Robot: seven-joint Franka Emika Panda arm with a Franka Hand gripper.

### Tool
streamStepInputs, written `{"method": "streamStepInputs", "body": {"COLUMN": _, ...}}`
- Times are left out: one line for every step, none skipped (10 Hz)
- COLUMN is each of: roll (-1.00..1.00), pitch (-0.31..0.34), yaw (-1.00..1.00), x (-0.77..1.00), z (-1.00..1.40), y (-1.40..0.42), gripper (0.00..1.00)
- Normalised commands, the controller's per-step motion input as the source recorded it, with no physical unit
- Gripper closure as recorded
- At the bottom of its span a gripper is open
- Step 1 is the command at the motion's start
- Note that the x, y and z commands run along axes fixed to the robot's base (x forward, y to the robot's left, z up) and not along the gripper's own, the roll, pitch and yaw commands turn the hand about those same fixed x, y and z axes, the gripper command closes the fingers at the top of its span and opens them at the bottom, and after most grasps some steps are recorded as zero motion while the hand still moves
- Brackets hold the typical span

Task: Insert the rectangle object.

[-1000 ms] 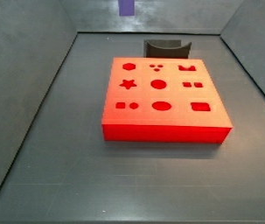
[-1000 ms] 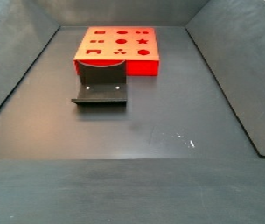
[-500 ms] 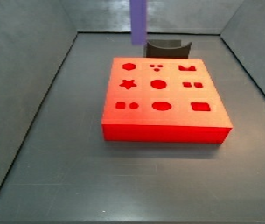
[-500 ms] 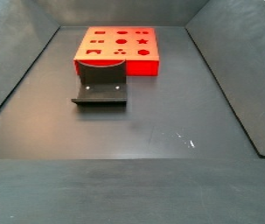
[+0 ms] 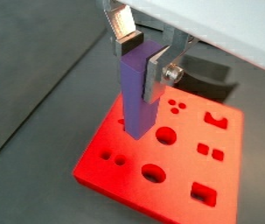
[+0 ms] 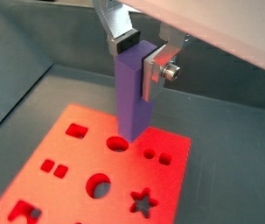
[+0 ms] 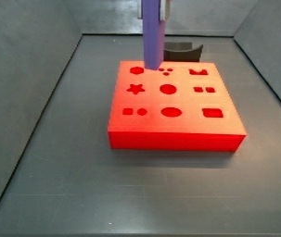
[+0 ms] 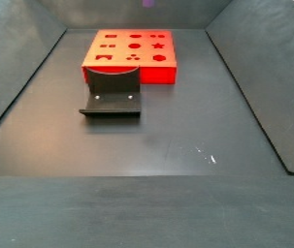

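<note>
While the dark grey floor (image 7: 56,157) lies bare around it, hemmed by grey walls (image 8: 259,58), the red block (image 7: 173,104) sits with its shaped holes facing up. Above it hangs the gripper (image 5: 144,54), silver fingers (image 6: 155,66) clamped on the rectangle object (image 5: 137,92), and that purple bar stands upright, lower end over the block's far-left holes in a side view (image 7: 153,32). The fixture (image 8: 112,99) stands just beside the block.

Lighting was even and soft. The red block (image 5: 163,153) glowed saturated below the jaws of the gripper (image 5: 142,48), detail slightly blurred; the bench (image 8: 176,136) stayed dim grey.
</note>
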Motion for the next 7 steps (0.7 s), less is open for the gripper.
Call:
{"method": "streamStepInputs", "body": {"roll": 0.00, "pitch": 0.000, "yaw": -0.83, "x": 0.27, "z": 0.00, "y": 0.00, "gripper": 1.00}}
{"method": "streamStepInputs", "body": {"roll": 0.00, "pitch": 0.000, "yaw": -0.78, "x": 0.35, "z": 0.00, "y": 0.00, "gripper": 1.00}}
{"method": "streamStepInputs", "body": {"roll": -0.04, "pitch": 0.000, "yaw": -0.69, "x": 0.46, "z": 0.00, "y": 0.00, "gripper": 1.00}}
{"method": "streamStepInputs", "body": {"roll": -0.02, "pitch": 0.000, "yaw": -0.67, "x": 0.48, "z": 0.00, "y": 0.00, "gripper": 1.00}}
{"method": "streamStepInputs", "body": {"roll": 0.00, "pitch": 0.000, "yaw": -0.68, "x": 0.47, "z": 0.00, "y": 0.00, "gripper": 1.00}}
{"method": "streamStepInputs", "body": {"roll": 0.00, "pitch": 0.000, "yaw": -0.66, "x": 0.48, "z": -0.03, "y": 0.00, "gripper": 1.00}}
{"method": "streamStepInputs", "body": {"roll": 0.02, "pitch": 0.000, "yaw": -0.64, "x": 0.48, "z": -0.16, "y": 0.00, "gripper": 1.00}}
